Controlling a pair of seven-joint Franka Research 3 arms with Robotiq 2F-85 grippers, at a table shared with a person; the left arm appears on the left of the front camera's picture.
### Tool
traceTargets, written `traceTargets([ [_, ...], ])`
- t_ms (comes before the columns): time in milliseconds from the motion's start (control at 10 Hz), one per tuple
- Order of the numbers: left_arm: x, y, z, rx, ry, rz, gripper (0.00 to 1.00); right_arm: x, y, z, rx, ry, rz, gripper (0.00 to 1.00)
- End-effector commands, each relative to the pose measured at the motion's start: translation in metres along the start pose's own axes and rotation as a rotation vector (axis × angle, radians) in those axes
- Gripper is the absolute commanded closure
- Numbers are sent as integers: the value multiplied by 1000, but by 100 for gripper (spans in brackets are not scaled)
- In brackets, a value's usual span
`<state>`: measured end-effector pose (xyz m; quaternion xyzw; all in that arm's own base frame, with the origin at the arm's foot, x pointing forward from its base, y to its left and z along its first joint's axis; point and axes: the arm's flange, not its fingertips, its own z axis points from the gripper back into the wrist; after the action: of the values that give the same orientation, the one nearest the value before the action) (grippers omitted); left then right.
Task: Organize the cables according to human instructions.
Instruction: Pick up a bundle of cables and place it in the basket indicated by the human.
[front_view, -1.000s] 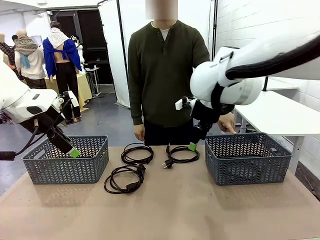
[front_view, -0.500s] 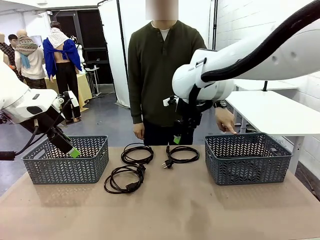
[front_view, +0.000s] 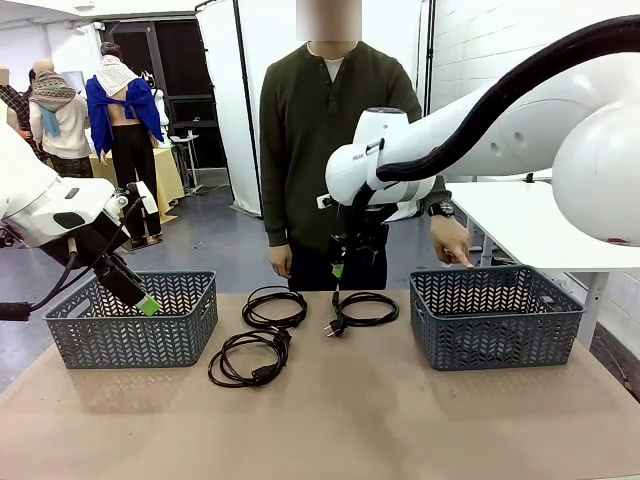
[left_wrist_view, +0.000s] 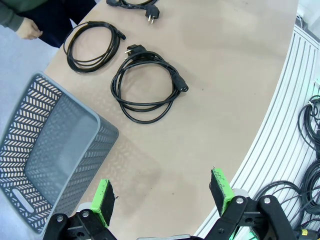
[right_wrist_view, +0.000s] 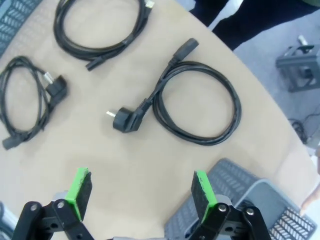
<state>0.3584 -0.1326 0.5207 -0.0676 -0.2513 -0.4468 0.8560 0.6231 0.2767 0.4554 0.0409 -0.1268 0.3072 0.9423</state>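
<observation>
**Jaws.** The left gripper (left_wrist_view: 162, 194) stands fully open, its green pads wide apart, holding and touching nothing. It hangs beside the near rim of the left basket (front_view: 130, 330), a grey plastic openwork container, with its fingers pointing down toward the brown table (front_view: 400, 420). The right gripper (right_wrist_view: 141, 186) is likewise fully open, with nothing between its pads. It hangs fingers-down above the right cable (right_wrist_view: 234, 107), clear of it.

**Cables.** Three cables are visible, all flat on the table between the two baskets.
- The right cable is a thin black cord in a loose oval coil. Its long axis runs left to right across the table. Its angled plug sticks out at the coil's left end and the other connector at the far side.
- The middle cable (front_view: 275, 323), a similar black coil, lies just left of it, near the far edge.
- The near cable (left_wrist_view: 115, 87), a third black coil, lies closer to the robot, just apart from the middle cable. Its plugs sit on its right side.

**Containers.** The left basket shows a bare grey floor in the left wrist view. The right basket (front_view: 495, 330), a matching grey container, sits at the table's right. Its contents cannot be determined. The person's hand (front_view: 452, 243) hangs just over its far rim.
</observation>
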Motion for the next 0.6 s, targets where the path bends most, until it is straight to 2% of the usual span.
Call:
traceTargets([
  [0,0,2,-1,9,-7,-2,0,12,1,-3,-43,28,-20,0],
  [100,0,2,-1,9,-7,-2,0,0,0,0,0,0,0,0],
  [500,0,2,-1,9,-7,-2,0,0,0,0,0,0,0,0],
])
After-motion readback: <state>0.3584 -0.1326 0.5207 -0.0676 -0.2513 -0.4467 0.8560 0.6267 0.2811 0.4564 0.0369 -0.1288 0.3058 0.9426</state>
